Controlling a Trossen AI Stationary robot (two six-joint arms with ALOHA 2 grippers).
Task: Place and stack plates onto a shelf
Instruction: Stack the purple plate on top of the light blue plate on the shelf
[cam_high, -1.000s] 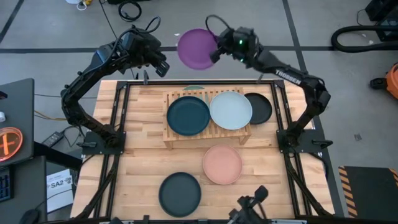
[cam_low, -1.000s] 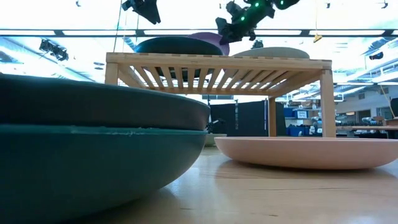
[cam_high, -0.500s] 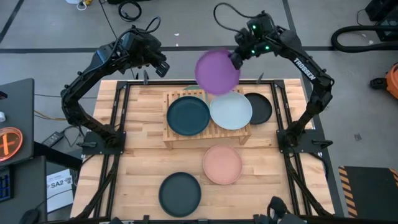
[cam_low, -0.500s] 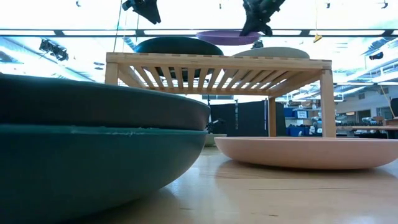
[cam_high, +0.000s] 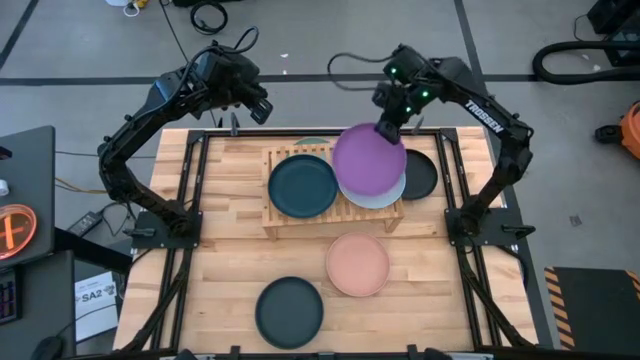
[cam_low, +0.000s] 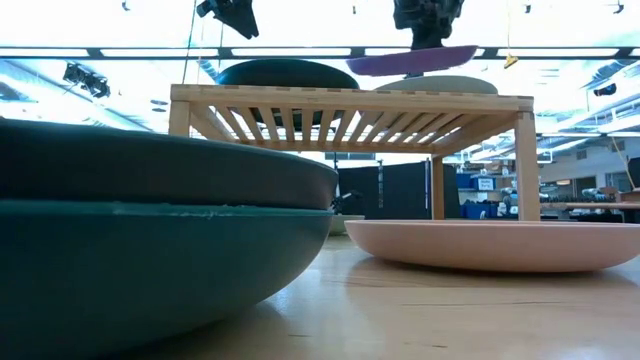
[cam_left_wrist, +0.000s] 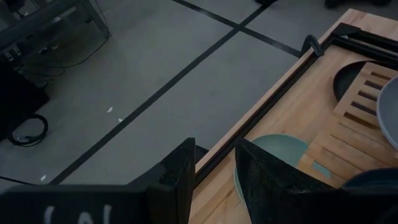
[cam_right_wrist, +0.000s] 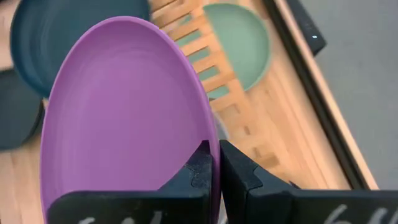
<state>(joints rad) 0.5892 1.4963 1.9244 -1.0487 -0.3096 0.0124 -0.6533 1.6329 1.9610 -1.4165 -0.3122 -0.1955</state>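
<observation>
My right gripper (cam_high: 385, 128) is shut on a purple plate (cam_high: 368, 160) and holds it in the air over the right half of the wooden slat shelf (cam_high: 272, 214). Under the purple plate a pale blue-white plate (cam_high: 388, 201) rests on the shelf, and a dark teal plate (cam_high: 303, 186) sits on the shelf's left half. My left gripper (cam_high: 257, 106) hangs open with nothing between its fingers, high over the table's far left corner. A mint green plate (cam_right_wrist: 239, 40) lies on the table behind the shelf. My right gripper pinches the purple plate's rim (cam_right_wrist: 210, 138) between its two fingers, at the plate's far edge. The fingers slant down from the table's far side. The plate is lifted clear, slightly tilted (cam_low: 410, 60), above the pale plate.
A charcoal plate (cam_high: 422, 175) lies on the table at the shelf's right end. A salmon pink plate (cam_high: 357, 264) and a dark stacked pair of plates (cam_high: 289, 311) lie on the table's near half. Black frame rails (cam_high: 190, 200) run along both sides.
My right gripper has carried the purple plate from beyond the table's far edge toward the right and near, over the shelf's right half, tipping downward as it went. The plate has swung from steeply tilted to almost level.
</observation>
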